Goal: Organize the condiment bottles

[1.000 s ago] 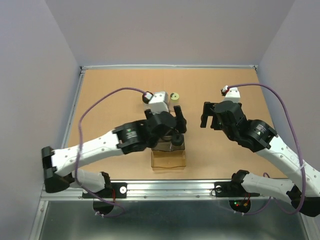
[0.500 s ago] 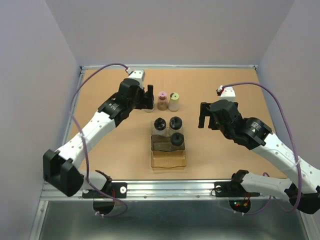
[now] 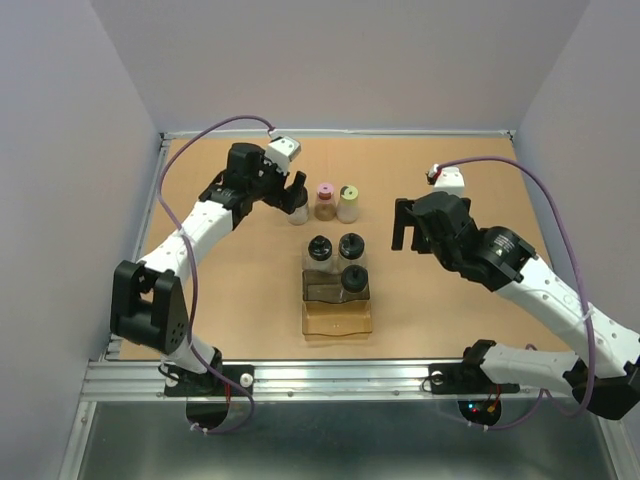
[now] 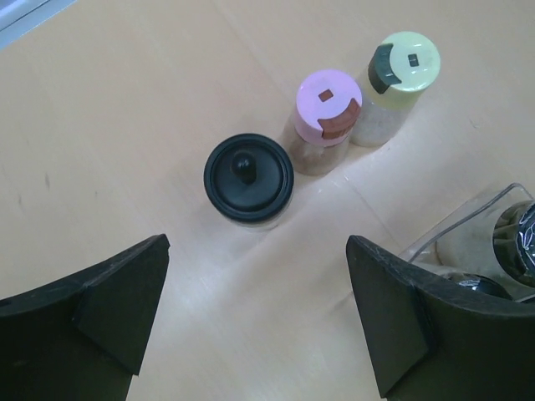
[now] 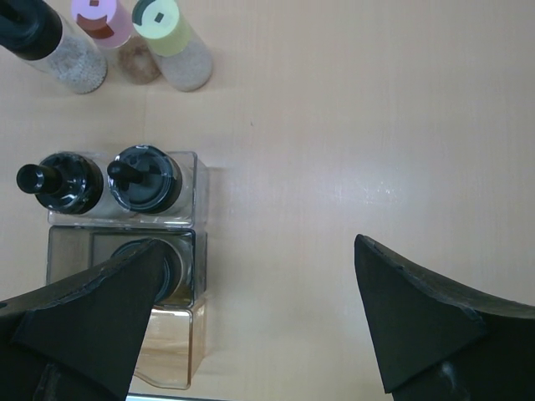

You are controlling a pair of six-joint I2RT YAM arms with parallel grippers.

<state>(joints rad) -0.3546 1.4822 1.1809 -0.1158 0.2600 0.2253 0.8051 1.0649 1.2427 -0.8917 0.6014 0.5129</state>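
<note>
Three condiment bottles stand in a row at the back: a black-capped bottle (image 3: 298,211), a pink-capped bottle (image 3: 325,200) and a yellow-green-capped bottle (image 3: 348,203). Three more black-capped bottles (image 3: 319,250) (image 3: 351,246) (image 3: 353,281) stand in the brown-tinted clear tray (image 3: 338,318). My left gripper (image 3: 292,192) is open and empty, just behind and above the loose black-capped bottle (image 4: 248,177). The pink (image 4: 328,117) and yellow-green (image 4: 401,71) bottles stand beside it. My right gripper (image 3: 408,225) is open and empty, right of the tray (image 5: 167,351).
The brown tabletop is bounded by grey walls at the back and sides and a metal rail at the near edge. The tray's front compartment (image 5: 163,334) holds nothing. The right wrist view shows three tray bottles (image 5: 58,184) (image 5: 144,177).
My left gripper has gone from over the tray to the back left, leaving a black-capped bottle in the tray, then closed in on the loose black-capped bottle. The right arm shifted slightly.
</note>
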